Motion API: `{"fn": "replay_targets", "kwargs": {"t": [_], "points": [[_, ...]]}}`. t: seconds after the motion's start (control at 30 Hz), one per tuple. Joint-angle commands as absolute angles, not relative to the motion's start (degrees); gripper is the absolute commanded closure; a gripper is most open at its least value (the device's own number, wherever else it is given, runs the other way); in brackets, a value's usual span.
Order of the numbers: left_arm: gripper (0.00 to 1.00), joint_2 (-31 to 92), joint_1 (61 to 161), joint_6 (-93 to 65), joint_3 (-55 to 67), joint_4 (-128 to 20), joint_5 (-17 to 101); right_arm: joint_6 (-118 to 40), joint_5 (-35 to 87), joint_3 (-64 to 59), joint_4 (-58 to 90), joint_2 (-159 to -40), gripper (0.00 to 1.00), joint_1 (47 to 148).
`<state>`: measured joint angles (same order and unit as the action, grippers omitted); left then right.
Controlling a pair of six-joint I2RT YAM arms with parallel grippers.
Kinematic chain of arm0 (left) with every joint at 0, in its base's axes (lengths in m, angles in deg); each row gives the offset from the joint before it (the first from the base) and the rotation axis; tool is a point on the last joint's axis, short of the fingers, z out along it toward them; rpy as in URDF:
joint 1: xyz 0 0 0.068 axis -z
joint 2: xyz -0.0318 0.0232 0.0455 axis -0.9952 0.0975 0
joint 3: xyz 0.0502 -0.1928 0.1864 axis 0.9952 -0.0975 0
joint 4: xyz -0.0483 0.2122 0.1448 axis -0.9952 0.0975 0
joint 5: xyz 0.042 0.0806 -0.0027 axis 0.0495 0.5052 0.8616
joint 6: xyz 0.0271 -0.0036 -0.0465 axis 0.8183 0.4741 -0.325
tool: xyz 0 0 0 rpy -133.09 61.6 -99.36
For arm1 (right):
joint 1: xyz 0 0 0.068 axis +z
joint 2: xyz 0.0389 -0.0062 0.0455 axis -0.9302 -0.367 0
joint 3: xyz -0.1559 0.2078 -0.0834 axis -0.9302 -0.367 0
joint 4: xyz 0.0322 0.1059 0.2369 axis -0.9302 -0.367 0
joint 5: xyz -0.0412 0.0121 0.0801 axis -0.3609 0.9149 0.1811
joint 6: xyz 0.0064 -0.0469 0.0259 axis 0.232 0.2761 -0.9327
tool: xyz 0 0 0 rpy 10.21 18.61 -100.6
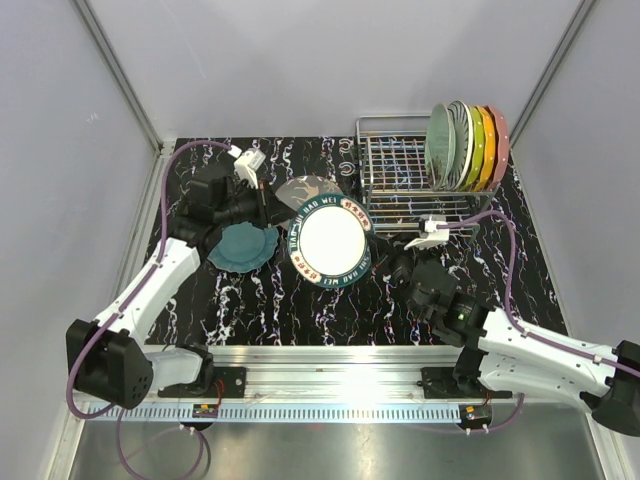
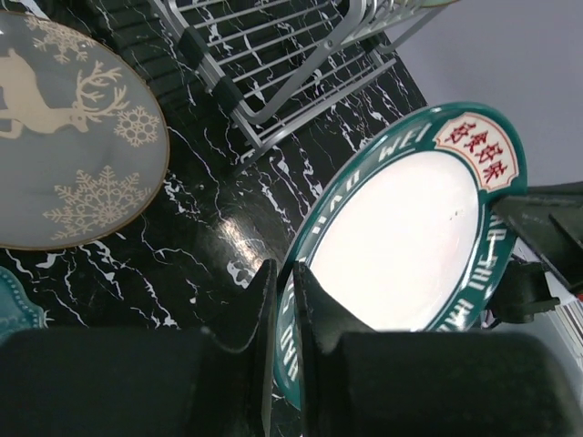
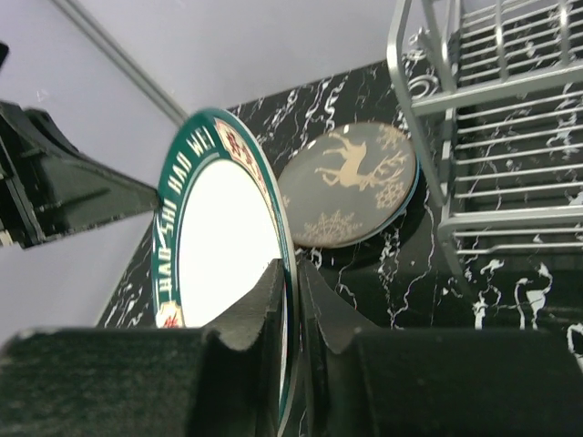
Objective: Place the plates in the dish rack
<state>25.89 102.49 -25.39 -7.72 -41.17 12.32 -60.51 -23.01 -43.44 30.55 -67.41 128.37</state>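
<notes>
The worktop (image 1: 280, 310) is black marble with white veins. The big plate (image 1: 332, 243) has a white centre and a dark green rim with pale lettering and a cream label in red characters. The grey plate (image 2: 64, 137) bears a pale deer and snowflakes inside a gold edge. The scalloped plate (image 1: 243, 247) is teal. The chrome rack (image 1: 395, 165) carries a pale green plate (image 1: 438, 145), a yellow-green plate (image 1: 475, 148), an orange plate (image 1: 488, 145) and a pink plate (image 1: 499, 140).

Table (image 1: 280, 310): black marbled top, carrying three items.
Dish rack (image 1: 395, 165): standing on it.
Deer plate (image 1: 305, 188): lying just left of the dish rack.
Teal plate (image 1: 245, 247): lying farther left.
</notes>
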Motion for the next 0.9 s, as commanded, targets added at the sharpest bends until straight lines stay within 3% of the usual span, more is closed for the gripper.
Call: {"fn": "replay_targets", "kwargs": {"t": [0.0,0.37,0.53,0.63,0.87], "points": [[0.89,23.1,102.9,-27.6,-7.2,-46.2,8.8,-64.7,-14.7,-41.0,29.7,-68.5,0.82,128.7],[0.88,23.5,102.8,-28.0,-7.4,-46.7,7.9,-67.3,-9.5,-40.5,30.5,-70.8,0.81,127.4],[0.87,23.5,102.8,-28.2,-7.5,-47.2,7.3,-67.6,-8.8,-39.8,30.6,-71.4,0.86,127.0],[0.82,23.5,102.8,-27.8,-7.2,-46.4,7.7,-67.0,-10.0,-38.6,29.4,-71.0,1.00,126.7],[0.66,23.0,102.8,-22.8,-5.1,-39.6,16.6,-65.4,-17.5,-37.1,24.4,-67.9,1.00,126.7]]}}
